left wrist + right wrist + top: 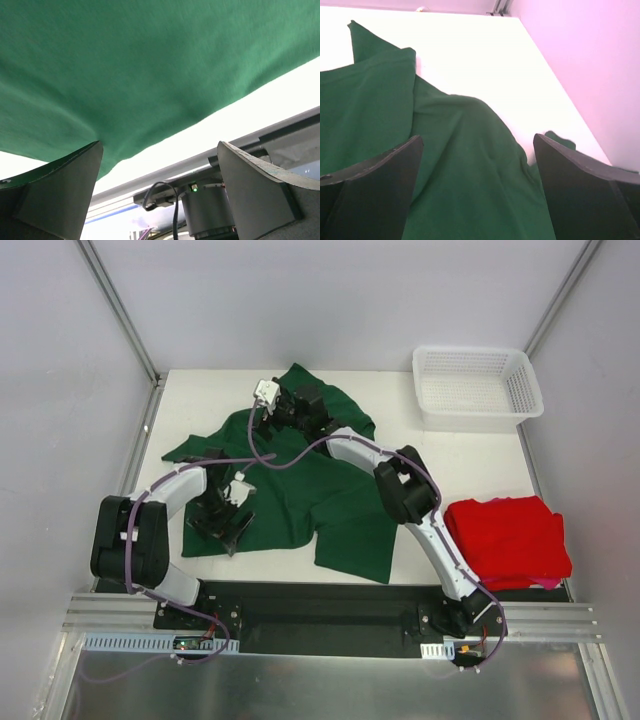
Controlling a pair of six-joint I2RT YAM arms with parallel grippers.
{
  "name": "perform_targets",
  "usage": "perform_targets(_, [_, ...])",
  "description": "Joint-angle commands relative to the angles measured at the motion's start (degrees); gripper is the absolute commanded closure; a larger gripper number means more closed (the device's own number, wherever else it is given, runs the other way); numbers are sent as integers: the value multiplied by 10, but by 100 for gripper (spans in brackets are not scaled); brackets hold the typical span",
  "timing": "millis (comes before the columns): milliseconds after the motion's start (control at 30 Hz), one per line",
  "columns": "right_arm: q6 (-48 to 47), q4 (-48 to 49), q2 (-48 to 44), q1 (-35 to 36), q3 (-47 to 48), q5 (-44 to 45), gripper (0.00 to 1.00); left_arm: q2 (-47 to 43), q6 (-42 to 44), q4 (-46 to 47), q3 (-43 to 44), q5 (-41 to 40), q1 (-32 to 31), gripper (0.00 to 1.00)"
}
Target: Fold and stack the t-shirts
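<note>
1. Spread t-shirt lies centred on my table, left gripper at its 8 o'clock edge, right gripper at 12.
2. Folded t-shirt sits at 4 o'clock.
3. Basket stands at 2 o'clock.

White table w/ green shirt spread, red shirt folded, basket far-right.

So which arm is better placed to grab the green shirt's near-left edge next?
Left, probably. The left gripper, open, hangs at the green t-shirt's near-left edge; the right gripper, also open, is over its far end.
</note>
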Motion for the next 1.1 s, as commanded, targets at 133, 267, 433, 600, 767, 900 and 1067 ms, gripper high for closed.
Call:
perform_targets(133, [-48, -8, -35, 12, -14, -2, 4, -65, 18, -55, -29, 6, -3, 1])
perform_targets(267, [-62, -23, -85, 3, -57, 20, 4, -68, 11, -64, 59, 4, -3, 1])
perform_targets(433, [-99, -151, -155, -13, -109, 106, 4, -40, 40, -34, 122, -27, -2, 1])
perform_targets(600, [-162, -396, -246, -46, -141, 123, 4, 17, 59, 28, 130, -20, 1, 1])
perform_targets(767, [-230, -647, -293, -75, -133, 84, 4, 106, 66, 104, 132, -1, 2, 1])
perform_targets(900, [-275, -821, -319, -92, -148, 75, 4, 158, 61, 113, 152, 10, 5, 1])
perform_targets(1067, [-270, -888, -321, -101, -151, 60, 4, 150, 47, 112, 138, 19, 6, 1])
